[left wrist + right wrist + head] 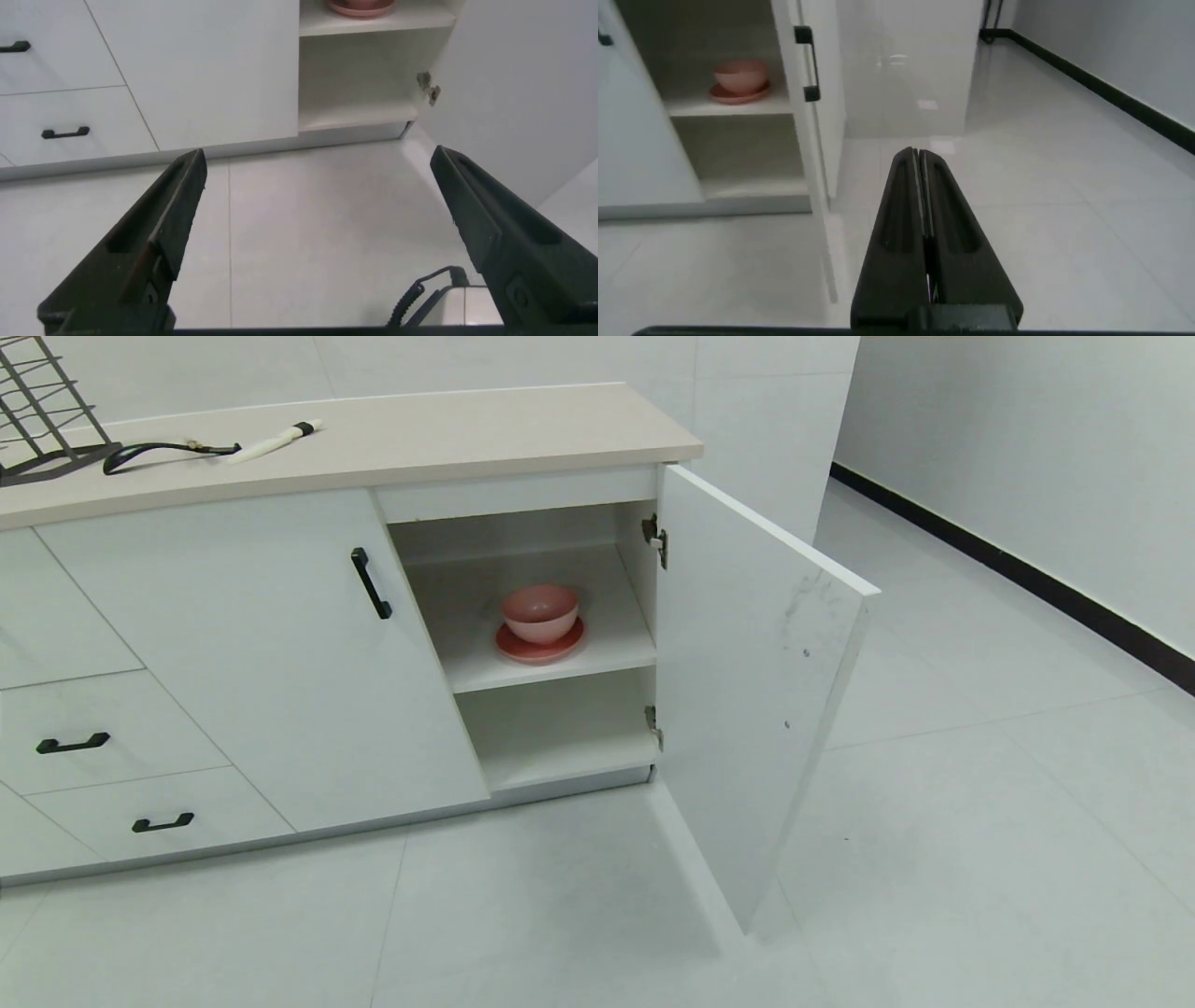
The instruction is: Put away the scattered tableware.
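A pink bowl (540, 611) rests on a darker pink plate (540, 644) on the upper shelf of the open cabinet (551, 663). In the right wrist view the bowl (741, 74) and plate (738, 94) sit behind the open door's edge. My right gripper (918, 154) is shut with nothing in it and hovers over the floor, outside the door. My left gripper (318, 161) is open and empty, low over the floor and facing the cabinet front. The plate's rim (357, 8) shows on the shelf far beyond it.
The cabinet door (752, 691) swings out to the right over the floor. On the countertop (448, 434) lie a black-handled utensil (159, 450), a white-handled tool (275, 437) and a black dish rack (42, 420). Drawers (75, 743) are at the left. The lower shelf (560, 747) is bare.
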Available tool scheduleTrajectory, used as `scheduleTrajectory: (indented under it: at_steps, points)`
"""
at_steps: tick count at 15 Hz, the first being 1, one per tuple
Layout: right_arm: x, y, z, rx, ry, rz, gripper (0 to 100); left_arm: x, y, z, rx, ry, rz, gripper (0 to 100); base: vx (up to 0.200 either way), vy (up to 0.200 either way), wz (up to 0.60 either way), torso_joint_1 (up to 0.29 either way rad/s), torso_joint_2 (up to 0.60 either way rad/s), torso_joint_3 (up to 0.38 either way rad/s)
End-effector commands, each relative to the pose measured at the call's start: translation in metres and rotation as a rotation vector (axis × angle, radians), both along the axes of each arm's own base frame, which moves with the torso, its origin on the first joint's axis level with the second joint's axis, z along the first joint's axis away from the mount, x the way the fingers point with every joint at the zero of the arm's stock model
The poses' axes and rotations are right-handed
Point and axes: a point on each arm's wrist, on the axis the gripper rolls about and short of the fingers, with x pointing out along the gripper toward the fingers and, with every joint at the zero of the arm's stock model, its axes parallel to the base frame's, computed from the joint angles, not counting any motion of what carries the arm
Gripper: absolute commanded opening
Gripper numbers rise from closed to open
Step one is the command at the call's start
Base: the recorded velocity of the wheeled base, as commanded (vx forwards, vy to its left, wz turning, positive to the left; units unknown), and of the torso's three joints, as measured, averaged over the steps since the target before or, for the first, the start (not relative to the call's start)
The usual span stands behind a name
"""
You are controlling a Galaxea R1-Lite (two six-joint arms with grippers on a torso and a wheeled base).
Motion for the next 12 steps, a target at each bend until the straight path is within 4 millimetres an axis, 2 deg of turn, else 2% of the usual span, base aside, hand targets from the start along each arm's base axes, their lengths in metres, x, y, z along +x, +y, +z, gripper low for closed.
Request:
scheduleTrajectory:
  at_steps: [1, 3, 4, 5, 7, 10, 12]
  points:
    - [0.022, 0.001, 0.039, -0.027, 0.103, 0.119, 0, 0.000, 0.000, 0.000, 0.000, -0.001, 0.000, 100, 0.000, 0.000, 0.00, 0.000, 0.00, 0.000]
    - [0.065, 0.007, 0.084, -0.066, 0.049, 0.178, 0, 0.000, 0.000, 0.000, 0.004, 0.001, 0.000, 100, 0.000, 0.000, 0.00, 0.000, 0.00, 0.000]
    - [0.083, 0.009, 0.095, -0.072, 0.012, 0.189, 0, 0.000, 0.000, 0.000, -0.002, -0.001, 0.000, 100, 0.000, 0.000, 0.00, 0.000, 0.00, 0.000]
    - [0.126, 0.016, 0.103, -0.092, -0.032, 0.238, 0, 0.000, 0.000, 0.000, -0.002, -0.001, 0.000, 100, 0.000, 0.000, 0.00, 0.000, 0.00, 0.000]
    - [0.161, 0.023, 0.095, -0.112, 0.004, 0.309, 0, 0.000, 0.000, 0.000, 0.001, -0.001, 0.000, 100, 0.000, 0.000, 0.00, 0.000, 0.00, 0.000]
    - [0.189, 0.030, 0.104, -0.194, -0.066, 0.409, 0, 0.000, 0.000, 0.000, 0.006, 0.001, -0.001, 100, 0.000, 0.000, 0.00, 0.000, 0.00, 0.000]
    - [0.216, 0.037, 0.094, -0.235, -0.052, 0.468, 0, 0.000, 0.000, 0.000, 0.012, 0.000, -0.003, 100, 0.000, 0.000, 0.00, 0.000, 0.00, 0.000]
